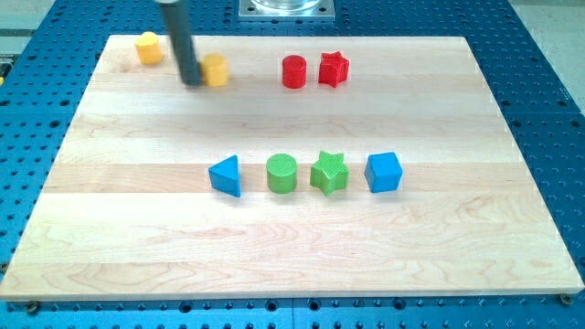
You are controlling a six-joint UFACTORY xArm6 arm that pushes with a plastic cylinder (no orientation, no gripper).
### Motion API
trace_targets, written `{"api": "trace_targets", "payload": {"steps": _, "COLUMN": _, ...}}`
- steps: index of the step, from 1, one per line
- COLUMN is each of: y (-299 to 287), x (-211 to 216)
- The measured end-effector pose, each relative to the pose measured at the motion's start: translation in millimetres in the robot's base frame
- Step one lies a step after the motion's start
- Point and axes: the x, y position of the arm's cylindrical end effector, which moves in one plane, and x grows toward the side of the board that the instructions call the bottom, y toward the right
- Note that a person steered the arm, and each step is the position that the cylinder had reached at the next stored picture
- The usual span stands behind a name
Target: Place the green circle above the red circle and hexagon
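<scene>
The green circle (282,173) lies in the board's middle, in a row between a blue triangle (226,175) and a green star (329,173). The red circle (293,71) sits near the view's top, with a red star (334,69) just to its right. A yellow hexagon (215,69) lies left of the red circle. My tip (192,82) rests against the left side of that yellow hexagon, far up and left of the green circle.
Another yellow block (149,47) sits at the top left corner. A blue cube (383,172) ends the middle row on the right. The wooden board (292,256) lies on a blue perforated table.
</scene>
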Motion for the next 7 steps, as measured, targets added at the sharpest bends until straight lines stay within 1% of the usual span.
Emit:
{"api": "trace_targets", "payload": {"steps": 1, "y": 40.5, "x": 12.9}}
{"api": "trace_targets", "payload": {"steps": 2, "y": 58.1, "x": 66.9}}
{"api": "trace_targets", "payload": {"steps": 4, "y": 319.0, "x": 162.2}}
{"api": "trace_targets", "payload": {"steps": 5, "y": 307.2, "x": 244.9}}
{"api": "trace_targets", "payload": {"steps": 6, "y": 197.6, "x": 256.3}}
{"api": "trace_targets", "payload": {"steps": 7, "y": 125.9, "x": 232.1}}
